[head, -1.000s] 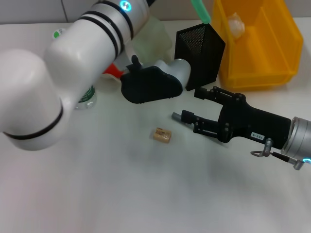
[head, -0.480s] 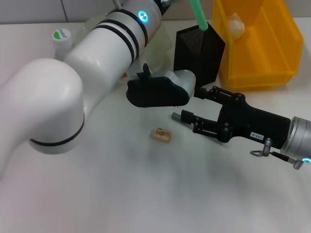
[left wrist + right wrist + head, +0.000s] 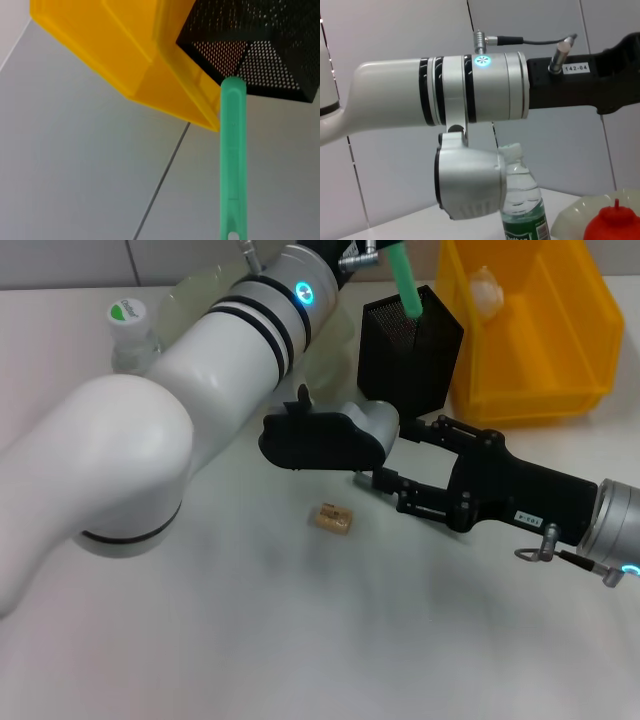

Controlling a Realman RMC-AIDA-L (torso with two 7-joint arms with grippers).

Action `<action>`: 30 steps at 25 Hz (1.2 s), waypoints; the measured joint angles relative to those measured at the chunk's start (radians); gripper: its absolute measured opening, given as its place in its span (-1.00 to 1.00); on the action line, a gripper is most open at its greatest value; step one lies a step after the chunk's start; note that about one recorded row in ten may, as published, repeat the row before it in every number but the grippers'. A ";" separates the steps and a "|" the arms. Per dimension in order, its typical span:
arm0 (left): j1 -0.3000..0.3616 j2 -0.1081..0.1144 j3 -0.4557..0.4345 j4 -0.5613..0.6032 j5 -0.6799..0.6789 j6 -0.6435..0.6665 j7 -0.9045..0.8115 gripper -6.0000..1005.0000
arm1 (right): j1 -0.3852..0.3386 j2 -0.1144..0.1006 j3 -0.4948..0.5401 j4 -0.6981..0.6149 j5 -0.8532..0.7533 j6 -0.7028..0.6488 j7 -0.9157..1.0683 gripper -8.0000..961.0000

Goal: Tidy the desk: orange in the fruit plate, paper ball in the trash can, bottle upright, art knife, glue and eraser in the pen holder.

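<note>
Left arm reaches across the desk point(image 3: 250, 640) to the back; its gripper is past the top edge of the head view, and I cannot tell how its fingers stand. A green stick point(image 3: 406, 280) hangs from there, lower end at the mouth of the pen holder point(image 3: 410, 355); the left wrist view shows the same stick point(image 3: 233, 150) tip-down over the mesh mouth point(image 3: 260, 55). I take it for the art knife or the glue, cannot say which. Judged light, rigid, smooth plastic: it will slide through a loose pinch, so hold high and let it drop straight into the cup.

Right gripper point(image 3: 385, 455) lies low over the desk, fingers spread, nothing between them.

Eraser point(image 3: 333, 518) lies flat on bare desk, near the right fingertips but apart from them. Small, light, rubbery with a paper sleeve: good friction, but low profile, so pinch across the short sides close to the desk.

Paper ball point(image 3: 484, 287) sits in the trash can point(image 3: 530, 390). Bottle point(image 3: 524, 205) stands upright beside the fruit plate point(image 3: 570, 220), the orange point(image 3: 612, 225) in it.
</note>
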 joint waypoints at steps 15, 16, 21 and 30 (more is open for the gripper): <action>-0.038 0.000 0.012 -0.047 -0.003 -0.001 -0.012 -0.27 | 0.000 0.001 -0.009 0.011 0.023 0.000 -0.002 0.59; -0.038 0.000 0.012 -0.047 -0.003 -0.001 -0.012 -0.27 | 0.000 0.001 -0.008 0.011 0.023 0.000 -0.002 0.59; -0.038 0.000 0.004 -0.050 -0.004 0.002 -0.014 -0.26 | 0.000 0.002 -0.006 0.011 0.023 0.001 -0.002 0.59; -0.035 0.000 0.003 -0.041 0.002 0.009 -0.039 -0.25 | 0.000 0.002 -0.003 0.018 0.023 -0.003 -0.017 0.59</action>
